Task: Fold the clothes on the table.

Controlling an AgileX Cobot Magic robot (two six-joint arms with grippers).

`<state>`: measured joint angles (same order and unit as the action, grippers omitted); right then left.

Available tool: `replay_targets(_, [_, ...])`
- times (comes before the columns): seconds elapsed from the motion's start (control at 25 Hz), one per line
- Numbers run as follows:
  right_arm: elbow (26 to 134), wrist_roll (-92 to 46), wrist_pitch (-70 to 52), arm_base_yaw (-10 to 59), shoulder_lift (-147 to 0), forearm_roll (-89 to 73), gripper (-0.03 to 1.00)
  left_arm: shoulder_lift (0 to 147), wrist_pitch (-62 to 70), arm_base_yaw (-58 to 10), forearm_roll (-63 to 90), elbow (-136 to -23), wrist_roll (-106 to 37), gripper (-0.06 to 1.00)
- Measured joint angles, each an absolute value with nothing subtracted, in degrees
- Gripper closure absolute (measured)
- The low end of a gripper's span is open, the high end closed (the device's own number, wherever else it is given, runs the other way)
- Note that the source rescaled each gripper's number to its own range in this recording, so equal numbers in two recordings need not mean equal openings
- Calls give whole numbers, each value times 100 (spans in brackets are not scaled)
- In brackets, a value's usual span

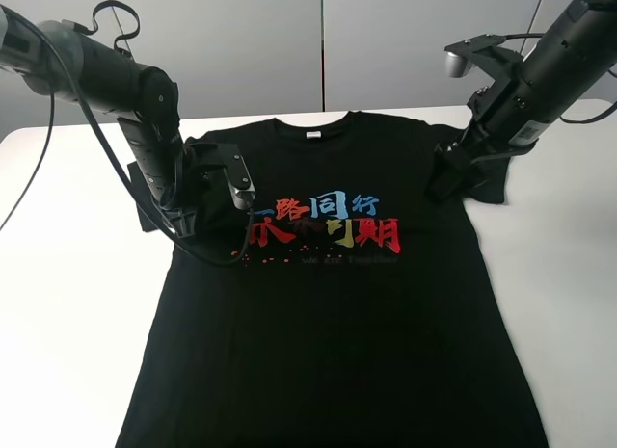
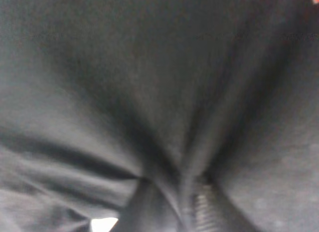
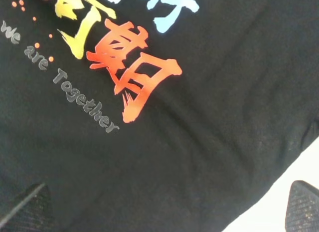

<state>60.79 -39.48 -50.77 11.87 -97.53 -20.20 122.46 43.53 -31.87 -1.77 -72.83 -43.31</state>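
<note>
Exterior high: T-shirt (image 1: 328, 332) lies flat, collar toward wall (image 1: 241, 43), hem nearest.

The high camera hangs above and in front of me. It looks down and away across the shirt (image 1: 328, 313) toward the grey wall (image 1: 405, 43). The hem lies nearest it and the collar farthest, with white tabletop (image 1: 67, 303) on either side of the shirt. The camera on my left wrist sits so near the shirt that blurred black cloth fills its view, with one sliver of tabletop beside the cloth. The camera on my right wrist looks down from close above the shirt's side edge, with tabletop just past it. It and the high camera both see the printed characters (image 3: 134, 72) on the shirt's chest.
</note>
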Motion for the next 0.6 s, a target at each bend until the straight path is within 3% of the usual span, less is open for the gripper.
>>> replay_targets(0.12, [6079, -3948, -5019, 1187, -9753, -2020, -3, 12246, 4346, -3187, -195, -7283, -4263, 94])
replay_targets(0.6, [6102, -4140, -4880, 1200, -9879, -1583, -3, 12246, 4340, -3187, -185, -7283, -4239, 94])
